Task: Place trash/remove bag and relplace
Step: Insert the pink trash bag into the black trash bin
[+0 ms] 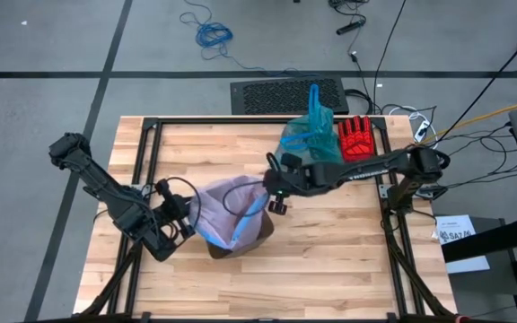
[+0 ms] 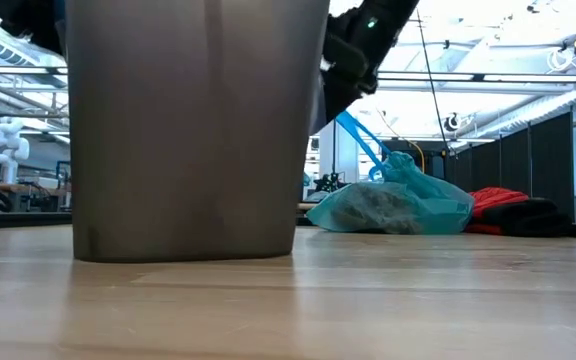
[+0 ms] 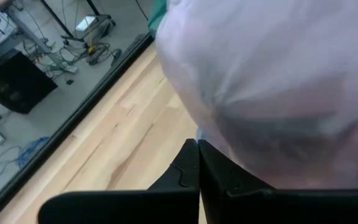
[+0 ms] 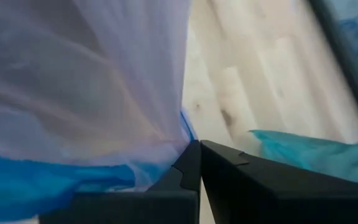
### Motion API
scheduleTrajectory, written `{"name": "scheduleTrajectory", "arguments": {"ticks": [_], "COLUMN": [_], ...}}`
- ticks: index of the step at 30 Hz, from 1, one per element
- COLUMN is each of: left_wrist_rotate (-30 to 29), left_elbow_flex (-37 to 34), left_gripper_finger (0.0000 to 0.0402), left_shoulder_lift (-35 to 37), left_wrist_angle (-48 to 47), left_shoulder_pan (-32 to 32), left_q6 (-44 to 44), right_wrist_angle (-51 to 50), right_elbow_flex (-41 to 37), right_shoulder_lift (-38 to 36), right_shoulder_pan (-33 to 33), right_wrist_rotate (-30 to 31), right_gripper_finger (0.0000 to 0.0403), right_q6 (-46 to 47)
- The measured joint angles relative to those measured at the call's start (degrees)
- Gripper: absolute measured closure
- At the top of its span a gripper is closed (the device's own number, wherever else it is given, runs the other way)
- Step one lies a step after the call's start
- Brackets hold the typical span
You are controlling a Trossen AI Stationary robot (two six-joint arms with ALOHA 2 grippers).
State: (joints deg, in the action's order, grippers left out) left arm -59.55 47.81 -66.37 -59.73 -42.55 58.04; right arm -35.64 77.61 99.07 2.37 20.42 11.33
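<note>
Relining looks like the step in hand. Left gripper (image 1: 184,222), near the table's (image 1: 330,269) left edge, is clenched on the pale pink bag (image 1: 232,208) draped over the bin (image 2: 193,130) at mid-table. Right gripper (image 1: 276,199) pinches that bag's blue edge on the opposite side. The teal bag (image 1: 311,136), filled, lies by the far edge beside a red glove (image 1: 355,137). Next, I judge, both must draw the liner down evenly over the rim.

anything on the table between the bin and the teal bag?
Nothing rests there. In the low view, bare wood runs from the bin to the teal bag. In the high view, the right gripper, shut on the pink bag, reaches above that stretch.
</note>
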Motion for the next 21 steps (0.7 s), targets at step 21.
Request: {"name": "scheduleTrajectory", "arguments": {"ticks": [21], "left_wrist_rotate": [5.82], "left_elbow_flex": [1.25], "left_gripper_finger": [0.0348], "left_shoulder_lift": [0.00], "left_wrist_angle": [2.65], "left_shoulder_pan": [-3.35], "left_q6": [-8.23], "right_wrist_angle": [-1.99], "right_elbow_flex": [-0.75], "right_shoulder_lift": [-6.21], "right_shoulder_pan": [6.78], "right_wrist_rotate": [12.86], "right_gripper_finger": [0.0308], "right_q6": [-1.73]}}
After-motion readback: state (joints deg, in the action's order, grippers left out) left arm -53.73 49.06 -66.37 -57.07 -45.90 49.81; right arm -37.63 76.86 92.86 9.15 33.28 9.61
